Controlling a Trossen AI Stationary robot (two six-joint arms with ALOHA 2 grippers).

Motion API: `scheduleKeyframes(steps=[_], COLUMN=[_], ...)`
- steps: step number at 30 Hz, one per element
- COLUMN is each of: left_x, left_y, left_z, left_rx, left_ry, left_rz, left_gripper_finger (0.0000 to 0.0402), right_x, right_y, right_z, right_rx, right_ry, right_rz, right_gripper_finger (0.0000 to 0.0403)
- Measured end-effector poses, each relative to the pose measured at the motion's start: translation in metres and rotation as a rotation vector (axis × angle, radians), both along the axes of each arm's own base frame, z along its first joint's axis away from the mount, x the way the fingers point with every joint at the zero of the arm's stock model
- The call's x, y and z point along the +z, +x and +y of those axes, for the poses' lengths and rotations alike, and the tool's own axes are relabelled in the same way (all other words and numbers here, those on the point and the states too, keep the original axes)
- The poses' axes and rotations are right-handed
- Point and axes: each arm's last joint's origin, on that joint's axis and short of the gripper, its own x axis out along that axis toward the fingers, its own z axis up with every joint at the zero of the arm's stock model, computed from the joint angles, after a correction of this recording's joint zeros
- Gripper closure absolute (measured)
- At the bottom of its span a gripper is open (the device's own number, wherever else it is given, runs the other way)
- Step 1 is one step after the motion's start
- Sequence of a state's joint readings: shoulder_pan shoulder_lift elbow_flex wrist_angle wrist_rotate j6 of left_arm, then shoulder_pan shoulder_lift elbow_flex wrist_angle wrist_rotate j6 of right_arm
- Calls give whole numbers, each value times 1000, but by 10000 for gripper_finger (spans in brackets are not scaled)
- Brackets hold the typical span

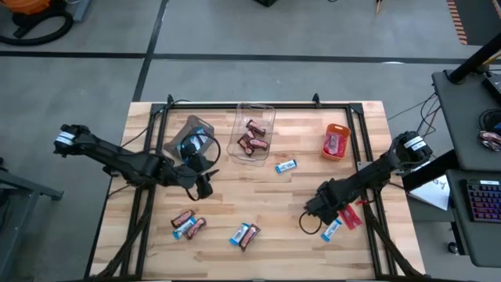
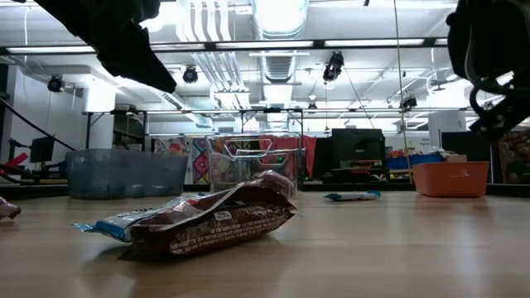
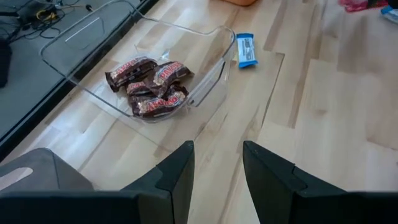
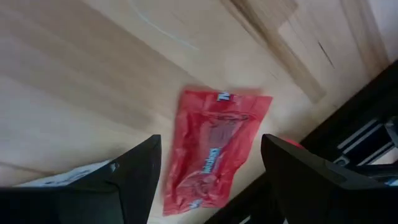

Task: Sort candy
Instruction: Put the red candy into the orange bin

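The right gripper [image 4: 208, 168] hangs over a red candy [image 4: 214, 149] lying flat on the table [image 1: 258, 196] near its right edge, jaws wide apart and empty. The left gripper [image 3: 217, 168] hovers near the clear bin [image 3: 74, 43], which holds brown candies [image 3: 152, 84]; its jaws stand apart, holding nothing. A blue candy [image 3: 246, 50] lies just beside that bin. More red ones fill the orange bin [image 1: 336, 142]. Brown and blue candies [image 1: 188, 224] lie scattered along the table's near side.
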State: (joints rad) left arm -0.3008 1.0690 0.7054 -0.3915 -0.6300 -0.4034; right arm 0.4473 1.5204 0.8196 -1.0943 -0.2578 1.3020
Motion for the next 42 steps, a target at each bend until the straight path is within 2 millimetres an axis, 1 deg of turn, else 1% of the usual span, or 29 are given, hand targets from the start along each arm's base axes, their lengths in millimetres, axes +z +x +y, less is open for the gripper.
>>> scheduleKeyframes(steps=[6,12,16,24,28,32,35,39,42], left_x=[-3,-4,-4,-4,-4,-3,-2,-4,-7], left_y=[3,3,3,3,3,4,6,10,13], left_z=[-1,-1,-1,-1,-1,-1,-1,-2,-3], left_rx=[0,6,6,11,12,13,25,31,32], left_ry=[3,10,10,14,15,12,14,19,24], left_rz=[8,11,11,10,9,3,-28,-38,-24], left_gripper_finger=[280,280,280,280,280,280,280,280,280], right_x=[-10,-21,-23,-24,-23,-17,-7,12,28], right_y=[-8,-9,-8,-8,-8,-3,5,21,39], right_z=[-4,-4,-4,-4,-5,-3,-3,-2,-5], right_rx=[1,12,15,21,40,59,99,134,172], right_ry=[-7,38,32,17,8,6,-82,-149,-182], right_rz=[23,-40,-60,-71,-76,-85,-125,-222,-318], right_gripper_finger=[144,178,223,337,375,388,385,385,385])
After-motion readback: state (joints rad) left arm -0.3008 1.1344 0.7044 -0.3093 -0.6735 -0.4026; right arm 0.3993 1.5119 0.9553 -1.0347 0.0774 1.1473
